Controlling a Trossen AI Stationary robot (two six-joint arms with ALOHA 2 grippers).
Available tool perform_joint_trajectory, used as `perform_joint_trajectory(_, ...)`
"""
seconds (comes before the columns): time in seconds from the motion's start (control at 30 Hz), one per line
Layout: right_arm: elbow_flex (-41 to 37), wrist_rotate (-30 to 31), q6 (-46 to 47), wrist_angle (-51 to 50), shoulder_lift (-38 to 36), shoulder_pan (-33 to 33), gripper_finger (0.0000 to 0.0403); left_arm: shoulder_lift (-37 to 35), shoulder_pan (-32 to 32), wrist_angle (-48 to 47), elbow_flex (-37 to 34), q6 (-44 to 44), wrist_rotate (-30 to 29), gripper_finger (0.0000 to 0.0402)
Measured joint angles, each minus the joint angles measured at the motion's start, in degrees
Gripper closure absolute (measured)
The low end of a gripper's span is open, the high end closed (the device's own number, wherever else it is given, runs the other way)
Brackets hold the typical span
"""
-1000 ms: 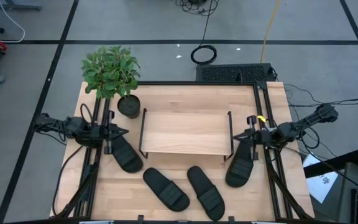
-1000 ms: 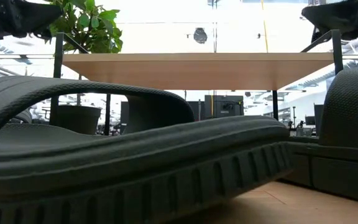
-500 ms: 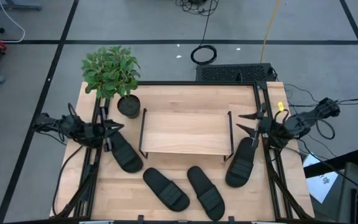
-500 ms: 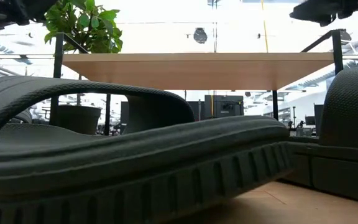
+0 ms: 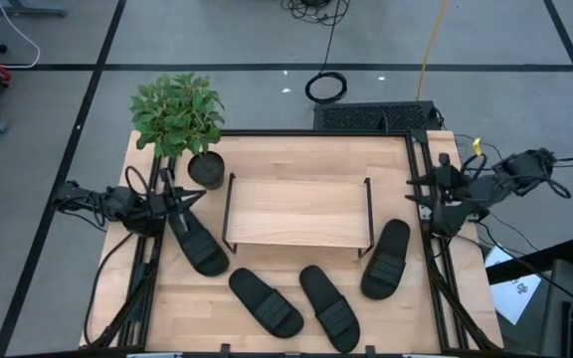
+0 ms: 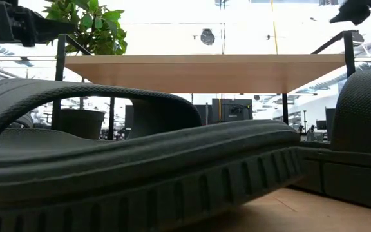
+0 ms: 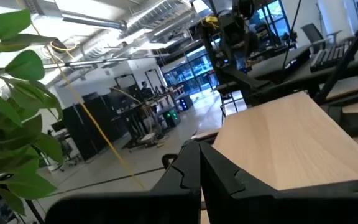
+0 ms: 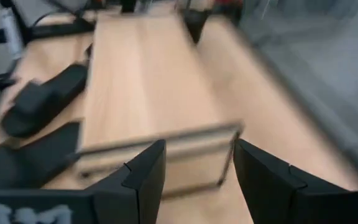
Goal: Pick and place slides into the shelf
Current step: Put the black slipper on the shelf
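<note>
A: Where are the slides?
B: All four slides on the table (image 5: pixel 296 159), none in the shelf (image 5: pixel 297 211). One left of it (image 5: pixel 195 239), two in front (image 5: pixel 265 301) (image 5: pixel 328 307), one at its right (image 5: pixel 386 258).
A: Grippers?
B: Right gripper (image 5: pixel 418 193) at the right table edge, fingers (image 8: pixel 143 176) partly open, holding nothing. Left gripper (image 5: pixel 189 196) over the left slide's far end, fingers (image 7: pixel 188 171) pressed together, nothing between. Plant (image 5: pixel 175 111) behind it.

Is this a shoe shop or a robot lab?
Most likely a robot lab or workshop. Two robot arms flank a wooden table on a taped grey floor, with loose cables nearby, and the left wrist view shows desks and equipment racks behind.
</note>
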Motion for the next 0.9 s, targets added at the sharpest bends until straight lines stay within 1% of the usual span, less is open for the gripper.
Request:
perform_joint_trajectory(0.13,-1.36,-6.4,6.8,-0.8,0.04,0.0,0.0222,0.0,0.0,0.56,0.0,-1.19,0.07,0.0401)
perform_joint_trajectory(0.23,-3.95,-9.35,9.74,-0.48,0.46,0.0,0.0222,0.0,0.0,0.95,0.0,-0.83,0.11,0.0401)
perform_joint_trajectory(0.4,-11.06,-15.74,19.55,-0.01,0.88,0.0,0.0222,-0.02,0.0,2.16,0.0,-0.67,0.13,0.0401)
perform_joint_trajectory(0.47,-14.7,-18.13,22.08,1.79,0.91,0.0,0.0222,0.0,0.0,2.2,-0.02,-0.63,0.13,0.0401)
perform_joint_trajectory(0.63,-22.84,-24.02,24.84,9.62,1.08,-0.02,0.0221,0.0,0.0,3.35,-0.02,1.16,0.15,0.0401)
perform_joint_trajectory(0.8,-26.82,-26.59,26.94,11.55,1.03,-0.04,0.0221,0.0,0.0,3.95,-0.02,1.41,0.15,0.0401)
perform_joint_trajectory(0.9,-28.66,-28.69,27.43,14.81,1.02,-0.04,0.0221,0.0,0.0,3.97,-0.02,1.41,0.15,0.0401)
